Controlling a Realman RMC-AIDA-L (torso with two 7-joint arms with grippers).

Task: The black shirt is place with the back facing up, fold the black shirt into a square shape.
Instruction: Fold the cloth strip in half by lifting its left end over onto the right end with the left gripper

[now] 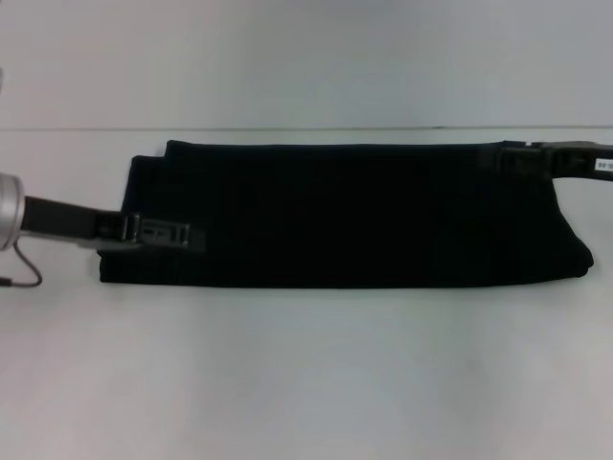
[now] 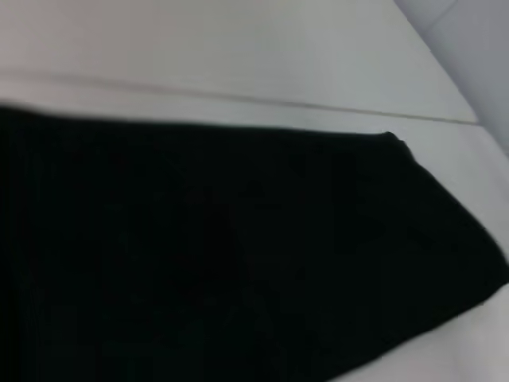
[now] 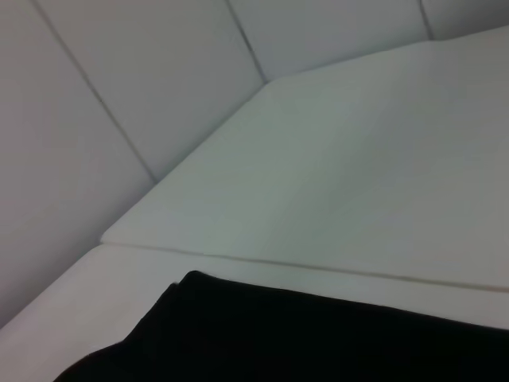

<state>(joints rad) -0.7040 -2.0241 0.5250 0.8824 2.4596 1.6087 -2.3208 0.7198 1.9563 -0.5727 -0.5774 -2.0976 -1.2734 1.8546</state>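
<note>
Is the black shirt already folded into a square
No, in the head view the black shirt lies as a long band across the table.

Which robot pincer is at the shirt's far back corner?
The right pincer, at the black shirt's far right corner. The left pincer sits lower, above the shirt's left end.

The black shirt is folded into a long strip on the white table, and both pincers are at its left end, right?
Not quite. The black shirt is indeed a long folded strip on the white table, but the pincers are at opposite ends. The head view shows the left pincer at the shirt's left end and the right pincer at its far right corner.
</note>
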